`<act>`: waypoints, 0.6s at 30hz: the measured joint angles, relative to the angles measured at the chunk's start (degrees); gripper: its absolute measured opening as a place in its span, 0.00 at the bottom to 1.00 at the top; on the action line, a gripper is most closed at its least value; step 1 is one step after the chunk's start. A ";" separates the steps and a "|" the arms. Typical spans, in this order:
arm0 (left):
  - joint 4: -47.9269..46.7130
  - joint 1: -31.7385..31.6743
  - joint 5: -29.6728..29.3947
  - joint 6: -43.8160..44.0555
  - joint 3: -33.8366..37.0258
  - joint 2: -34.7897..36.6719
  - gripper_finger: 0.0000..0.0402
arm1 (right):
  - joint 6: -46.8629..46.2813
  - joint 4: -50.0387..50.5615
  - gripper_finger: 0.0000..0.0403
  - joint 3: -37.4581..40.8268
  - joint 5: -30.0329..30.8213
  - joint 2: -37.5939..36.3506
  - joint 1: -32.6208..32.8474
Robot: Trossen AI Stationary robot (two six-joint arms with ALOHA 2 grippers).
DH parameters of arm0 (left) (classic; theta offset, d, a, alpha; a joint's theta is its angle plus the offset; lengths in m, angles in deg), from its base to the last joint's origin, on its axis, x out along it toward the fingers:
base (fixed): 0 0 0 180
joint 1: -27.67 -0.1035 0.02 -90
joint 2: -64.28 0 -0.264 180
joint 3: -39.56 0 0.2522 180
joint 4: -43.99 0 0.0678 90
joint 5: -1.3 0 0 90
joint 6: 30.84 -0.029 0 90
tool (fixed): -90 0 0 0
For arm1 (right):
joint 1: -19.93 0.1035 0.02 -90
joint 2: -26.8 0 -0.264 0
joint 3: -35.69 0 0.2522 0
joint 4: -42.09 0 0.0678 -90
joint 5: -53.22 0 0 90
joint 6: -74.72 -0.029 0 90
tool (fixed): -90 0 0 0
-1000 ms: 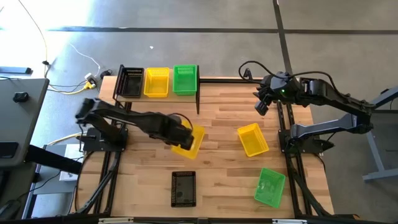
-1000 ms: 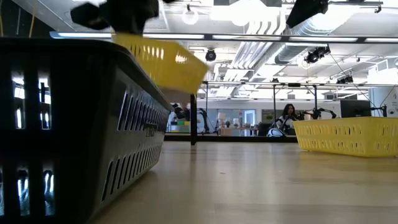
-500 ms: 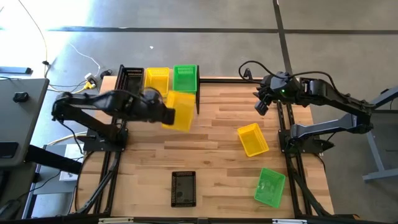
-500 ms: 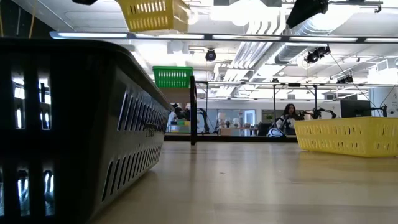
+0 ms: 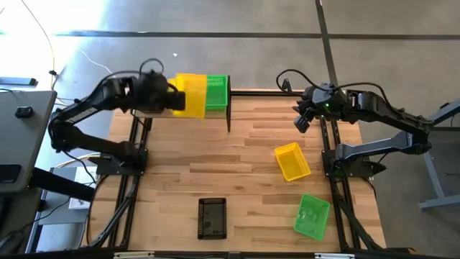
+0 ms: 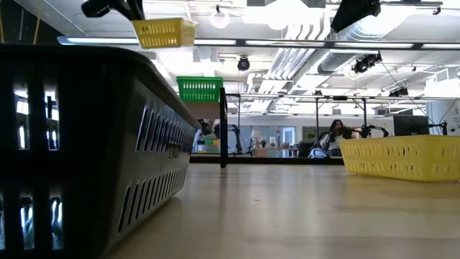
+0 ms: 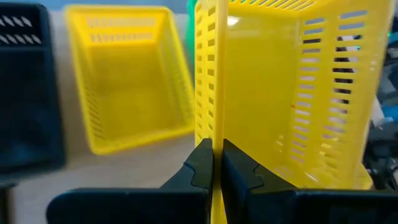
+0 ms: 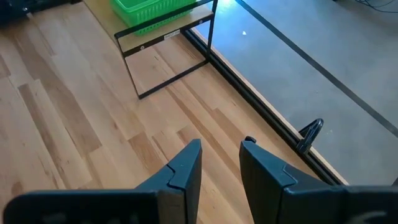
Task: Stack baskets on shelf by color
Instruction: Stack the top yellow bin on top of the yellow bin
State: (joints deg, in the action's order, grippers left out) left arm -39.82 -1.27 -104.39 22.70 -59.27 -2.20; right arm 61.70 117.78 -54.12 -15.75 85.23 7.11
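Bright, even overhead light; ceiling lamps [image 6: 284, 11] glare in the low view, where the near black basket [image 6: 86, 144] looms blurred (left wrist background soft too).

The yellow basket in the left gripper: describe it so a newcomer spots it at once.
Find the shelf at the table's far edge. Above its middle, the left gripper pinches a yellow basket by its wall. It alone hangs in the air, over the yellow shelf basket.

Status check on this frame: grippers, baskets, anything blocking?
Left gripper shut on yellow basket, raised over the shelf. Right gripper open, idle at table's far right. Nothing in the way.
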 joint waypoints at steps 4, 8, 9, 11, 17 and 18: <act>0.00 -9.54 7.59 -7.45 0.01 0.05 0.00 | -0.02 0.02 0.23 0.00 0.00 0.00 0.00; 0.00 -17.96 14.24 -12.95 0.01 -0.20 0.00 | -0.02 0.07 0.23 0.00 0.00 0.00 0.00; -0.03 -19.76 15.72 -14.15 0.01 -0.31 0.00 | -0.02 0.09 0.23 0.00 0.00 0.00 0.00; -0.15 -23.01 17.83 -15.96 0.01 -0.57 0.00 | -0.04 0.13 0.23 0.00 0.00 0.00 0.00; -4.27 -29.77 20.42 -19.69 -0.01 -2.65 0.00 | -1.48 0.15 0.23 0.00 0.02 0.00 0.00; -4.89 -30.38 20.42 -20.34 0.01 -3.12 0.00 | -1.57 0.15 0.23 0.00 0.02 0.00 0.00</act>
State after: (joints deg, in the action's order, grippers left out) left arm -44.70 -31.65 -83.96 2.37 -59.26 -5.32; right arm 60.14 117.94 -54.12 -15.73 85.23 7.11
